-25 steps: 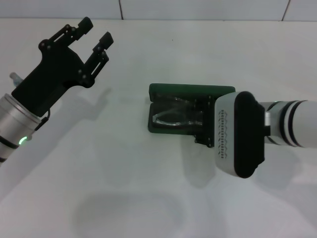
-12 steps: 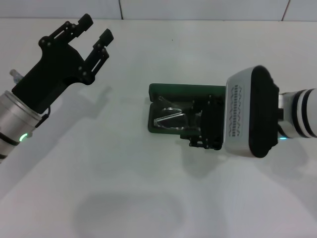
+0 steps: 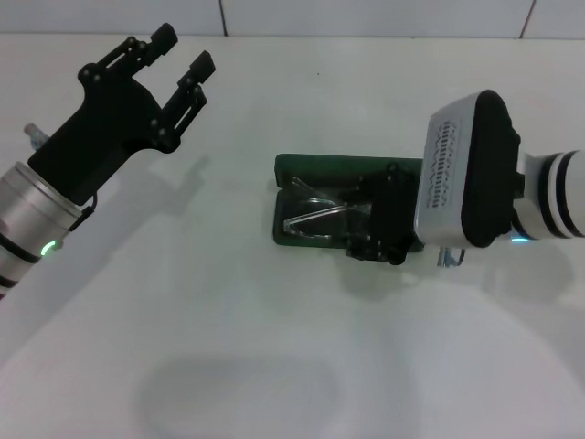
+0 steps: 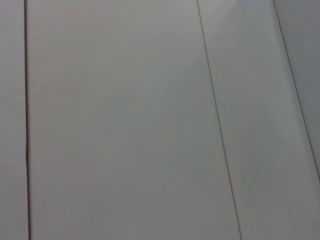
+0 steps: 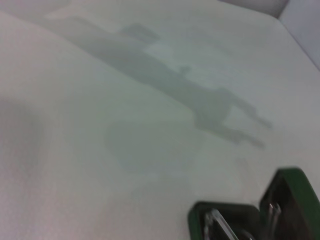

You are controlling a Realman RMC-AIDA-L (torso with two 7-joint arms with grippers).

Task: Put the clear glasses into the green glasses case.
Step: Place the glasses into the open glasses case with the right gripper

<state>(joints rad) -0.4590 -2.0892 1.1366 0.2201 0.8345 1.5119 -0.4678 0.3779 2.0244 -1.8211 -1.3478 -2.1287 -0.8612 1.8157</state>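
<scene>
The green glasses case (image 3: pixel 347 166) lies open in the middle of the white table, its lid standing along the far side. The clear glasses (image 3: pixel 315 214) rest inside it, slanted, with one clear arm crossing the dark lining. My right gripper (image 3: pixel 370 243) hangs over the case's right end, close above the glasses. In the right wrist view a corner of the case (image 5: pixel 200 214) and part of the glasses (image 5: pixel 216 225) show at the edge. My left gripper (image 3: pixel 183 51) is open and raised at the far left, well away from the case.
The white table (image 3: pixel 274 347) spreads all round the case. A tiled wall seam (image 3: pixel 222 18) runs behind its far edge. The left wrist view holds only a pale surface with thin seams (image 4: pixel 215 120).
My right wrist has turned and risen a little, staying over the case's right end. The glasses now sit slanted in the case. The left arm has barely moved.
</scene>
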